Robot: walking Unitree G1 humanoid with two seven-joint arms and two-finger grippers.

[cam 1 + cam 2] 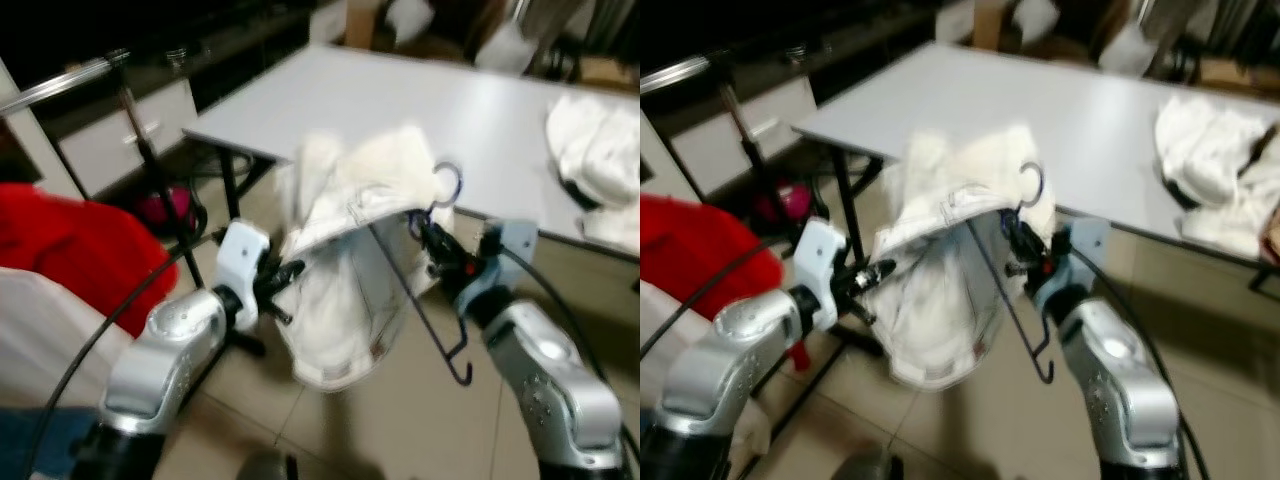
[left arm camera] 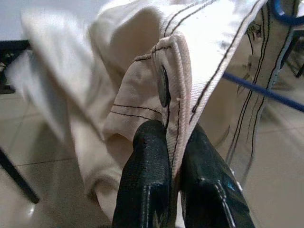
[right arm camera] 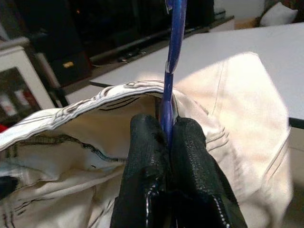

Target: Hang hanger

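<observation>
Landmark: grey table point(image 1: 400, 110). Everything below is placed off it.

Off the table's left end stands a garment rack, its silver rail point(image 1: 60, 82) up at the left, with something red point(image 1: 60, 235) below the rail.

White garment point(image 1: 345, 270) hangs in the air in front of the table's near edge, draped partly on a blue hanger point(image 1: 425, 300). Hanger hook point(image 1: 448, 182) points up against the table edge; one hanger arm sticks out bare below the cloth. More white clothes point(image 1: 590, 150) lie on the table's right end.

Right gripper point(image 1: 428, 232), just in front of the table edge, is clamped on the hanger neck. Left gripper point(image 1: 285, 272), further left of it, is pinched on the garment's seamed edge.

Step, as I read it: garment is still being put on the hanger; hanging not yet done. Next needs the bare hanger arm worked into the garment.

Views: head views are blurred, but give the rack and layout. Right wrist view shows the blue hanger point(image 3: 173, 61) squeezed between its fingers point(image 3: 142, 156). Left wrist view shows a dark button point(image 2: 163, 86) by the seam in its fingers point(image 2: 147, 175).
</observation>
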